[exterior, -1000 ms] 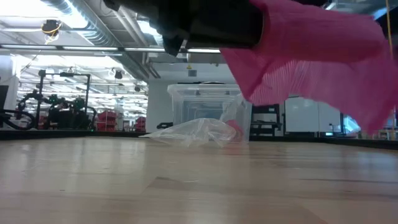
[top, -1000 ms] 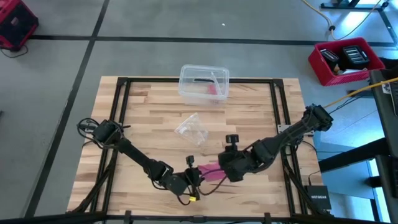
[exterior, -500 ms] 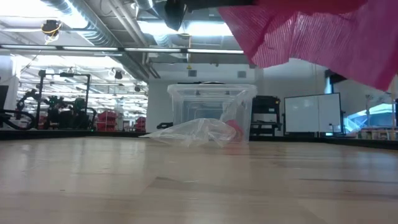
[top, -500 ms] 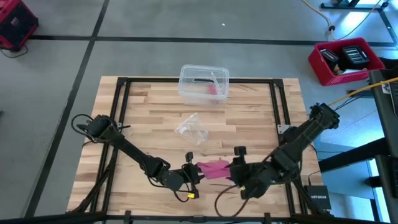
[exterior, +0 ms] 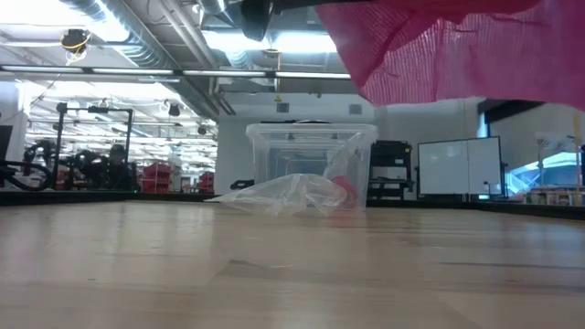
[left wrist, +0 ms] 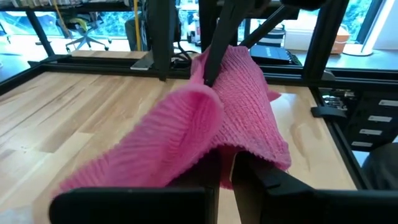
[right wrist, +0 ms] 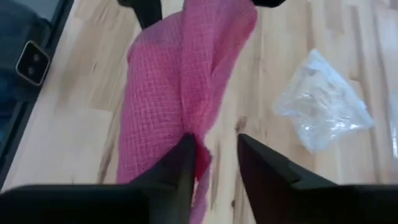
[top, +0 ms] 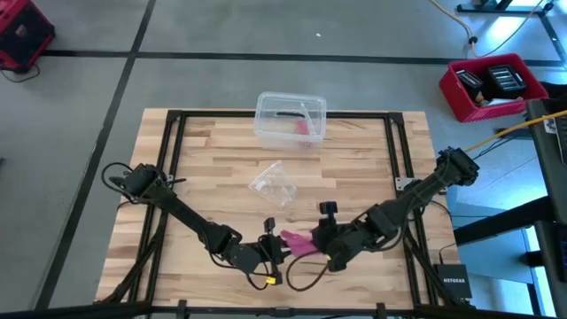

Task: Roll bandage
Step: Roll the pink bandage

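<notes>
1. In the high view, your left gripper sat near the table's 6 o'clock edge, its arm reaching in from 9 o'clock.
2. Its fingers were pinched together on the pink bandage; the left wrist view showed the ribbed fabric draped up and over them.
3. Your right gripper came in from 3 o'clock and met the bandage's other end, just beside the left gripper.
4. In the right wrist view, the right fingers stood apart, with the bandage's frayed end hanging between them against one finger; you could not tell from the pictures whether that end was truly gripped.
5. The bandage was bunched in a short folded span between the two grippers, lifted off the wooden table; the low view showed it hanging well above the boards.
6. A crumpled clear plastic wrapper lay near the table's centre, toward 12 o'clock from the grippers and well apart from them.
7. A clear plastic box stood at the 12 o'clock edge, with something pink and a dark item inside; what they were you could not tell.
</notes>
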